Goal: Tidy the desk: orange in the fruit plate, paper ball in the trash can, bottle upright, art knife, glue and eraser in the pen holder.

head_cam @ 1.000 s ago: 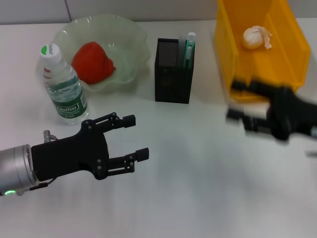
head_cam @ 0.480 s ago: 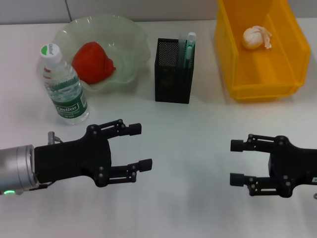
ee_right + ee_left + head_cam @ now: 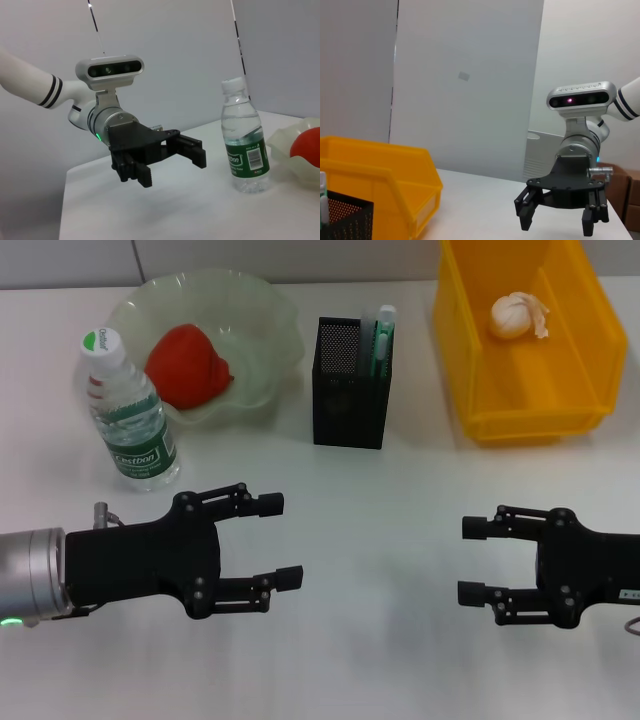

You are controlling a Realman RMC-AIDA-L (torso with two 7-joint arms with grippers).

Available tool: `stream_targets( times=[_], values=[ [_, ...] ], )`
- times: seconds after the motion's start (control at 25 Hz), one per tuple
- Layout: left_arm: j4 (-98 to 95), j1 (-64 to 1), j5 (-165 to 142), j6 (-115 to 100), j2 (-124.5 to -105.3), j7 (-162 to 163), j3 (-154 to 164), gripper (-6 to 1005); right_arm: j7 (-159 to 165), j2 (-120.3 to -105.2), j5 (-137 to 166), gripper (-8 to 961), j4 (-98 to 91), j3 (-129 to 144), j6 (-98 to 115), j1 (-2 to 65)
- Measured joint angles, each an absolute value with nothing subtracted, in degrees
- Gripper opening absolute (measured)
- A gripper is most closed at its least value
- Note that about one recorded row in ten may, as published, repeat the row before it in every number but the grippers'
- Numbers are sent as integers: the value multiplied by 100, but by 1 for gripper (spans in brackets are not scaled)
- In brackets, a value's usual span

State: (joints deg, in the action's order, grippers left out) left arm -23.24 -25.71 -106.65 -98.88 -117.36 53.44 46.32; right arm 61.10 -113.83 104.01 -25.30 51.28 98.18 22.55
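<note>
The orange (image 3: 187, 365) lies in the pale green fruit plate (image 3: 268, 315) at the back left of the desk (image 3: 380, 500). In front of the plate the bottle (image 3: 128, 415) stands upright. The black mesh pen holder (image 3: 348, 405) holds the mint-green art knife (image 3: 384, 338) and the grey glue (image 3: 366, 335); the eraser is hidden. The paper ball (image 3: 515, 315) rests inside the yellow trash can (image 3: 530, 420). My left gripper (image 3: 281, 540) hovers open and empty at the front left. My right gripper (image 3: 469, 560) hovers open and empty at the front right, facing it.
The right wrist view shows the left gripper (image 3: 172, 167) beside the bottle (image 3: 245, 150), with the orange (image 3: 306, 147) past it. The left wrist view shows the right gripper (image 3: 562, 222), the trash can (image 3: 395, 185) and a corner of the pen holder (image 3: 345, 220).
My right gripper has come down from in front of the trash can to the front right of the desk and settled. The left gripper has barely shifted.
</note>
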Motion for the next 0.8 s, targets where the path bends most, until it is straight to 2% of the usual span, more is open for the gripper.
stream_targets(
  times=[0.8],
  values=[
    [-2365,-2581,-10739,-10011,-11709,5423,4632,799,6064,-11430,10477,766,-2548,5122,9735,2272]
  ],
)
